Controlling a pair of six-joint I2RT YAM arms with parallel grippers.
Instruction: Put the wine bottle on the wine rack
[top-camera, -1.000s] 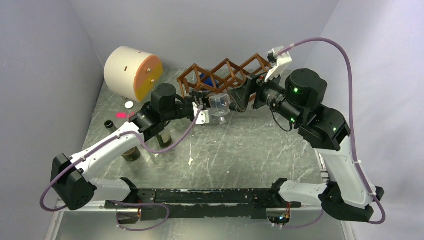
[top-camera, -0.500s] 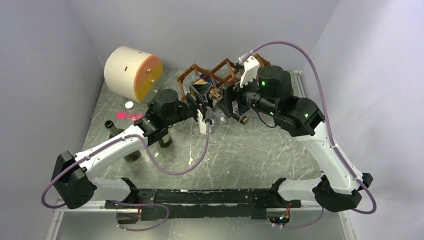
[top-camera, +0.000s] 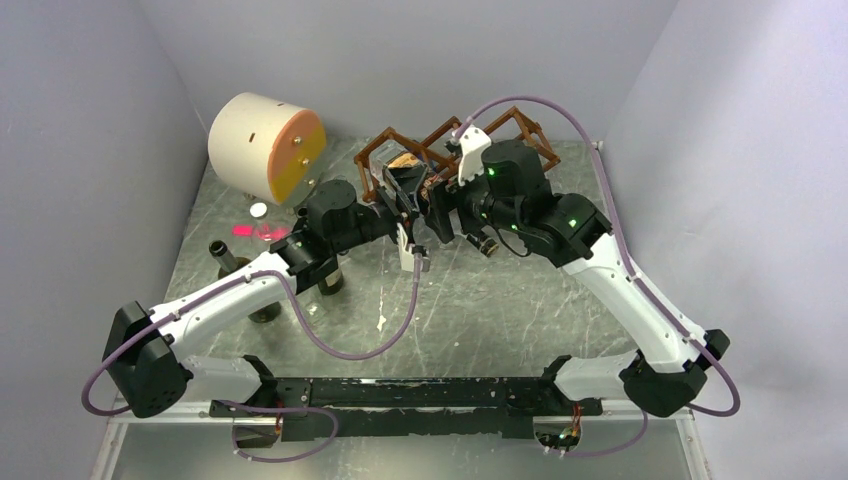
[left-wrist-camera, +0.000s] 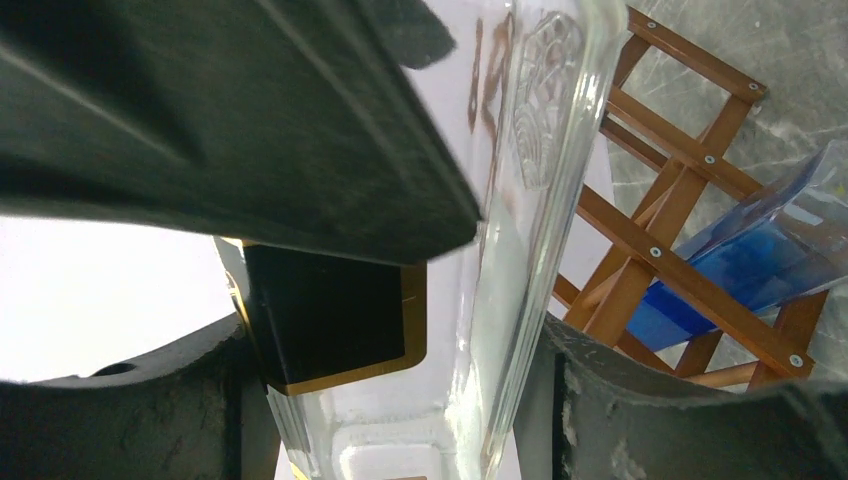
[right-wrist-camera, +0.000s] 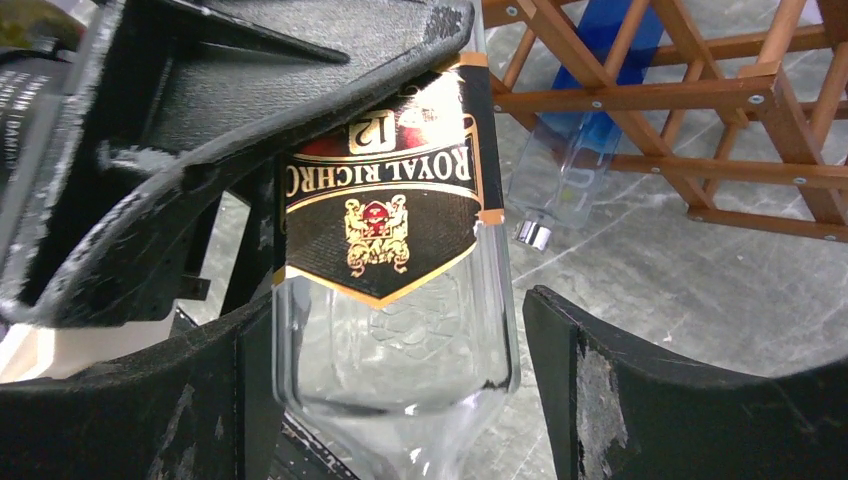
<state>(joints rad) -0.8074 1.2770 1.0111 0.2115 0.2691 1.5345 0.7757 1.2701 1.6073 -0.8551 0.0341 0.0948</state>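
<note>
**Bottle held by the left gripper, just in front of the rack**

The wine bottle (right-wrist-camera: 392, 265), clear glass with a black and gold label, hangs in the air just in front of the wine rack (right-wrist-camera: 640, 96), touching none of its cells. The left gripper (left-wrist-camera: 400, 395) is clamped on the glass, one finger pressed to each side. The right gripper (right-wrist-camera: 395, 395) brackets the bottle from the opposite side. Its fingers are still open around the glass, not yet closed on it. A blue-tinted bottle (right-wrist-camera: 565, 175) lies inside a lower cell of the rack. A cream-and-orange cylinder (top-camera: 265, 145) rests on the grey table (top-camera: 480, 290), well to the left of the rack.
</note>
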